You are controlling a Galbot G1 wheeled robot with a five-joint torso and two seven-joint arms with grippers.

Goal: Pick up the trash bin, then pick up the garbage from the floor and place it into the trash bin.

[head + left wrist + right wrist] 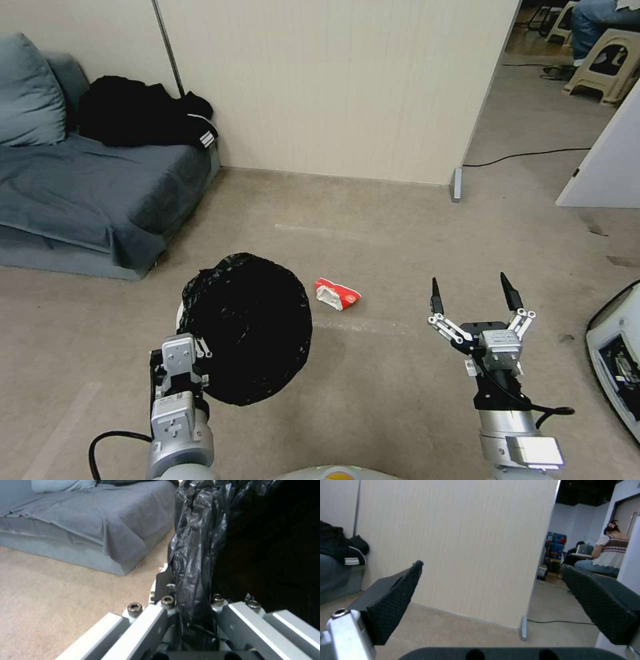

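Observation:
The trash bin [248,327] hangs above the floor [373,400], its black liner bag facing me and a sliver of white wall at its left. My left gripper [197,352] is shut on the bin's rim; in the left wrist view the crinkly liner [196,555] runs between the fingers [165,580]. A red-and-white crumpled wrapper, the garbage [337,294], lies on the carpet just right of the bin. My right gripper [473,288] is held above the floor, right of the wrapper, open and holding nothing. The right wrist view has its two black pads [395,600] spread wide.
A grey sofa [87,193] with black clothing [147,120] stands at the left. A beige partition wall [333,87] closes the back, with a cable [527,157] beyond its right end. A white machine [617,360] sits at the right edge.

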